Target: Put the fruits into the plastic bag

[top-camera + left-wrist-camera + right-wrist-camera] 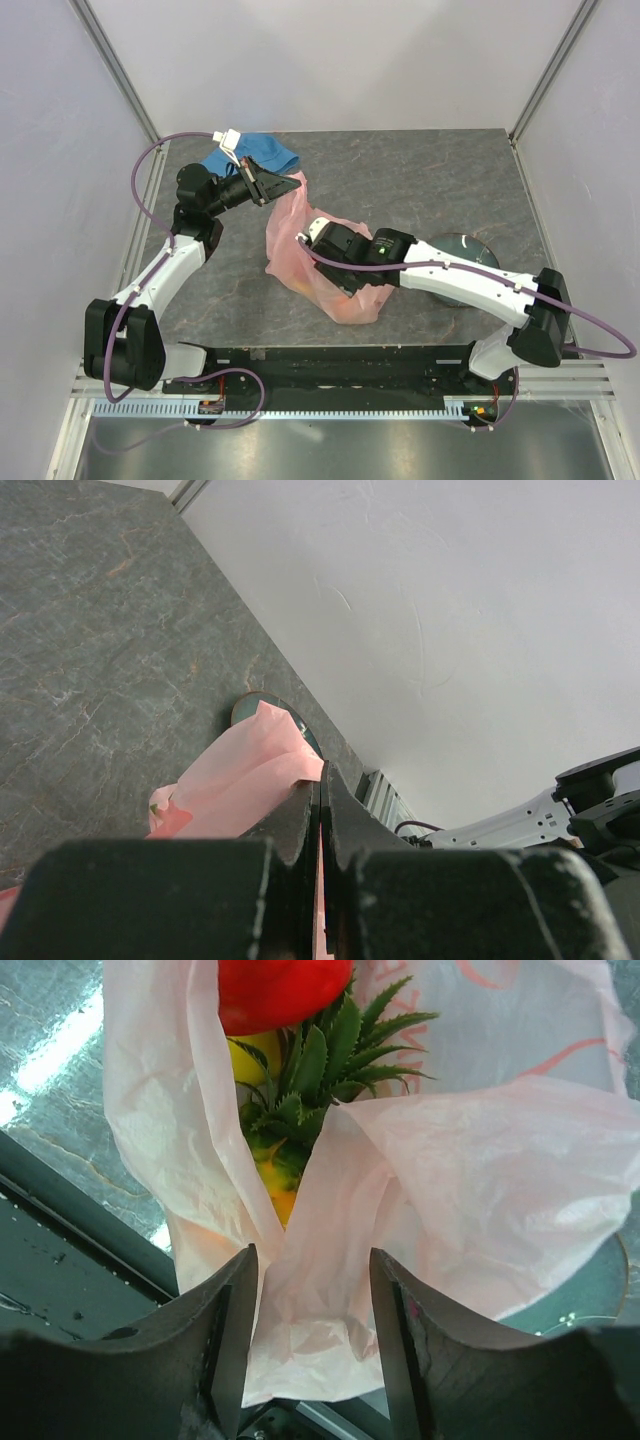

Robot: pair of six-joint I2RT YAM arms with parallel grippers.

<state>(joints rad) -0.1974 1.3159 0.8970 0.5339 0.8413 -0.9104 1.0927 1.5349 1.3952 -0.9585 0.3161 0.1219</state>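
Observation:
The pink plastic bag (pixel 285 235) lies mid-table, one handle drawn up to the left. My left gripper (pixel 275 185) is shut on that handle; in the left wrist view the film (pixel 240 775) runs out from between its closed jaws (pixel 321 780). My right gripper (pixel 312 1260) is at the bag's mouth (pixel 315 240), open, with a fold of the bag (pixel 480 1190) between its fingers (pixel 230 1310). Inside the bag I see a shiny red fruit (pixel 280 990), a yellow one (pixel 250 1060) and the pineapple's green crown (pixel 325 1070). An orange glow (pixel 350 305) shows through the bag's low end.
A dark round plate (pixel 470 245) sits right of the bag, partly under my right arm, and shows past the bag (pixel 250 702) in the left wrist view. A blue cloth (pixel 255 152) lies at the back left by the wall. The arms' base rail (pixel 330 365) borders the near edge.

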